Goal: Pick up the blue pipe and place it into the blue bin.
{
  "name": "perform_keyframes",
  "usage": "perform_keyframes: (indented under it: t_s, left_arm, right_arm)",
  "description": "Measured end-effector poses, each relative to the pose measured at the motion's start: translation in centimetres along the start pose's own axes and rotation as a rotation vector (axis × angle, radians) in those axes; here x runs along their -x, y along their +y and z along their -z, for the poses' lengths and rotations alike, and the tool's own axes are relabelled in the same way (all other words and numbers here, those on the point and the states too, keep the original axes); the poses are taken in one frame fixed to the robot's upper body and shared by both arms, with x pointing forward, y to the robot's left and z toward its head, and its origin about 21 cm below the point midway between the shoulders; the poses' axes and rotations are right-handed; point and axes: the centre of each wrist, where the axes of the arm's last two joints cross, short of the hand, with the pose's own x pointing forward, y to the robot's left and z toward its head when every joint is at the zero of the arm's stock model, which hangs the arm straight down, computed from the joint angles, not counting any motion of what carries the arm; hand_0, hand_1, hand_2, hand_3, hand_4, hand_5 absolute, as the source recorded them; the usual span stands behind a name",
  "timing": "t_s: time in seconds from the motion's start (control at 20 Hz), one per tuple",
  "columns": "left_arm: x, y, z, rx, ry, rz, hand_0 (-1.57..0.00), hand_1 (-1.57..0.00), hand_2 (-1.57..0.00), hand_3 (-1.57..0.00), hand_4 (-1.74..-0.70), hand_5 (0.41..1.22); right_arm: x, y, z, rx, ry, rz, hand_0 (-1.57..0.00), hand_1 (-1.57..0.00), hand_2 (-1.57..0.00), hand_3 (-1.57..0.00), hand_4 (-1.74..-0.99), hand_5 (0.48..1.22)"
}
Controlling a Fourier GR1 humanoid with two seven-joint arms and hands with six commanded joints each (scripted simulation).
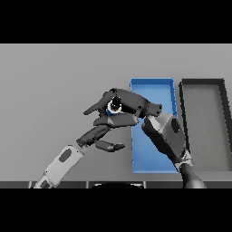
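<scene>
Two dark hands showed over the grey table [54, 90]. Right hand [129, 105] had fingers curled round the short blue pipe [113, 108], only its round white-rimmed end visible, held up just left of the open blue rectangular bin [167, 86]. Left hand [100, 136] sat below it, fingers relaxed, holding nothing. Dark grey tray [224, 122] lay right of the bin. Pipe looked rigid, light, probably smooth and slippery; wrapping the mid-body seemed the safest hold. Still needed moving right over the bin.
</scene>
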Motion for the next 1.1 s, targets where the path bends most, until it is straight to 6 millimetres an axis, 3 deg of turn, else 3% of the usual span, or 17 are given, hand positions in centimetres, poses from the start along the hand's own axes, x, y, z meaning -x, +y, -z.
perform_keyframes:
  t_s: [0.2, 0.45, 0.6, 0.7, 1.1]
  left_arm:
    - [-0.3, 0.0, -0.2, 0.006, -0.014, -0.002, 0.0, 0.0, 0.0, 0.0, -0.86, 0.484]
    - [-0.7, 0.4, -0.3, -0.013, 0.002, 0.013, 0.0, 0.0, 0.0, 0.0, -0.84, 0.474]
    - [-0.2, 0.4, -0.9, -0.024, 0.015, 0.028, 0.0, 0.0, 0.0, 0.0, -0.83, 0.465]
    - [-0.3, 0.6, -1.0, -0.027, 0.012, 0.024, 0.0, 0.0, 0.0, 0.0, -0.83, 0.461]
    - [-0.6, 0.8, -1.1, -0.028, 0.015, 0.027, 0.0, 0.0, 0.0, 0.0, -0.83, 0.47]
  right_arm:
    - [-2.9, -3.3, 0.3, 0.123, -0.059, -0.059, -1.57, -1.57, -1.57, -1.57, -1.497, 1.221]
    - [-3.1, -8.5, -1.4, 0.382, 0.044, -0.135, -1.57, -1.57, -1.57, -1.57, -1.498, 1.221]
    - [-0.7, -11.8, -4.7, 0.54, 0.152, -0.091, -1.57, -1.57, -1.57, -1.57, -1.499, 1.221]
    - [0.6, -12.9, -7.0, 0.631, 0.212, -0.06, -1.57, -1.57, -1.57, -1.57, -1.499, 1.221]
    - [8.5, -12.6, -14.7, 0.879, 0.504, 0.092, -1.57, -1.57, -1.57, -1.57, -1.499, 1.221]
